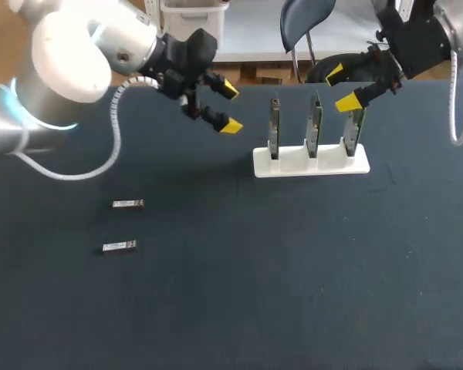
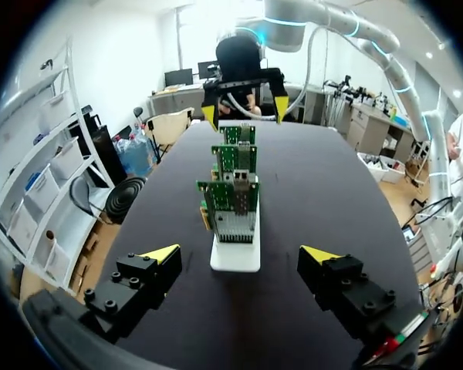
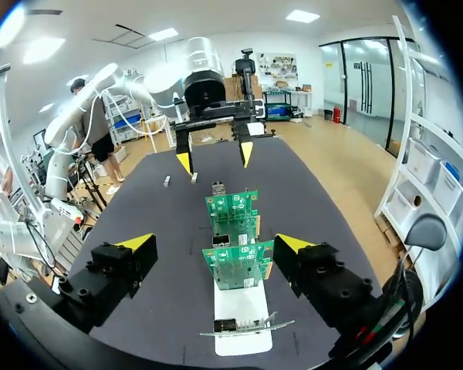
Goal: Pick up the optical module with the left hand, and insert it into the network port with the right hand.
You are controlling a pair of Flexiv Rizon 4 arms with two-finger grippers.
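Two small metal optical modules (image 1: 128, 203) (image 1: 119, 247) lie on the dark table at the left; in the right wrist view they (image 3: 167, 181) show far off, under my left gripper (image 3: 214, 157). A white stand (image 1: 311, 162) holds three upright green circuit boards with network ports (image 1: 312, 127). My left gripper (image 1: 231, 107) hangs open above the table, left of the stand and well away from the modules. My right gripper (image 1: 341, 88) is open above the stand's right end. Each wrist view looks along the row of boards (image 2: 230, 196) (image 3: 239, 262), between open, empty fingers.
The dark table (image 1: 239, 293) is bare in front of the stand and to its right. The white base (image 2: 235, 258) sits just ahead of my left gripper (image 2: 241, 254); my right gripper (image 2: 245, 112) faces it from the far end of the row.
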